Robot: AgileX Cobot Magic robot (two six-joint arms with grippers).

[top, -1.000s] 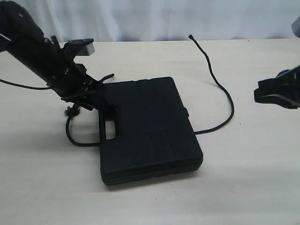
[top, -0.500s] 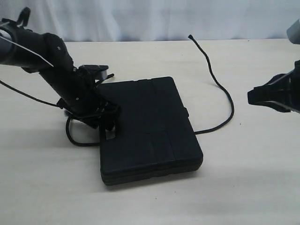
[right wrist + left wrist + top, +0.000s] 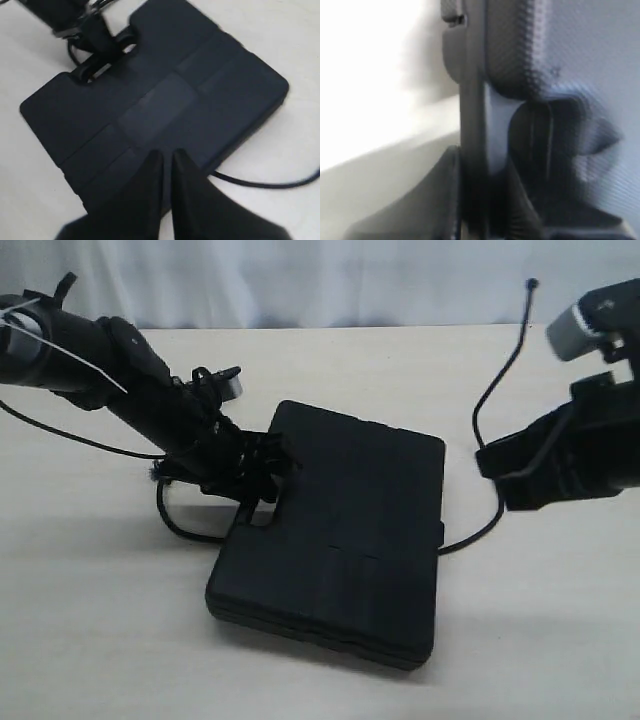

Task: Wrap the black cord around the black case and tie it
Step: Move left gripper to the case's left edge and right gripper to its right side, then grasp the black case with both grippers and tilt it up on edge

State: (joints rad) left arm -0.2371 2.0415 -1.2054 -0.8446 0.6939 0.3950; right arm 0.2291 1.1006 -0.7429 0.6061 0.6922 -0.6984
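The case (image 3: 340,540) lies flat on the table (image 3: 100,640) near the middle, set askew, its handle end toward the back left; the left gripper (image 3: 258,472) sits on that handle end; just left of it, under the arm, the cord (image 3: 490,400) loops on the table; the cord comes out again at the case's right edge, passes the tip of the right gripper (image 3: 487,465), and rises behind it toward the back right.

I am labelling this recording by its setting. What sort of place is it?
Probably a robot lab bench: a left arm and a right arm reach over a plain pale table, a white curtain hangs behind, and the work is a black case and black cord.
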